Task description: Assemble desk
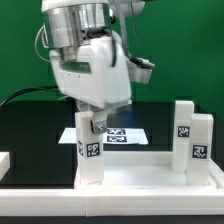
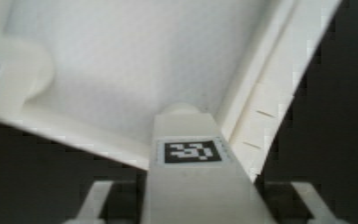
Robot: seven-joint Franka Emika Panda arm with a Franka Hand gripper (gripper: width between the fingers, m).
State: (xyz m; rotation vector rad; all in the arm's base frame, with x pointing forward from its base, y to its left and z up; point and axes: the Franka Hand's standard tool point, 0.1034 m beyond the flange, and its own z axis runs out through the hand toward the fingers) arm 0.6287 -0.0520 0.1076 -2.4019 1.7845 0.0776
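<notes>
The white desk panel (image 1: 140, 180) lies flat at the front of the black table. A white square leg (image 1: 90, 155) with tags stands upright at its corner on the exterior view's left. My gripper (image 1: 90, 124) comes down over the top of this leg and is shut on it. In the wrist view the leg (image 2: 197, 150) runs between my fingers (image 2: 105, 200), with the gripper (image 2: 201, 205) around it and the panel's rimmed inside (image 2: 105, 100) beyond. Two more legs (image 1: 183, 125) (image 1: 202, 140) stand upright on the panel's right side.
The marker board (image 1: 125, 134) lies flat on the table behind the panel. A white part (image 1: 5, 160) shows at the exterior view's left edge. A green wall stands behind the table.
</notes>
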